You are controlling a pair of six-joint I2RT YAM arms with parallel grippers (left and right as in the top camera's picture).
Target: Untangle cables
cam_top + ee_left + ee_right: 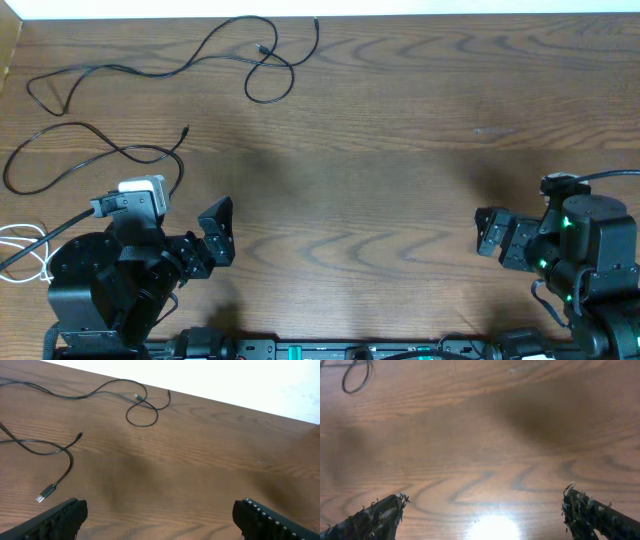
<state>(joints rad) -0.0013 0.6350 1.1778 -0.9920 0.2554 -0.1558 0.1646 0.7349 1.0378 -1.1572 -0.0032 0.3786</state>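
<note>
Three cables lie apart at the table's far left. One long black cable [247,88] runs along the back edge and ends in a small loop; in the left wrist view that loop [142,425] lies far ahead, and it also shows [351,392] at the top left of the right wrist view. A second black cable [130,152] curls nearer the left arm, its plug end [45,494] just ahead of the left finger. A white cable [22,230] coils at the left edge beside the arm's base. My left gripper [222,235] and right gripper [488,232] both stand open over bare wood, touching nothing.
The wooden table's back edge [450,17] meets a white wall. The left arm's base [95,290] and the right arm's base [600,270] sit at the front corners. A thick black cord [610,175] leaves the right arm.
</note>
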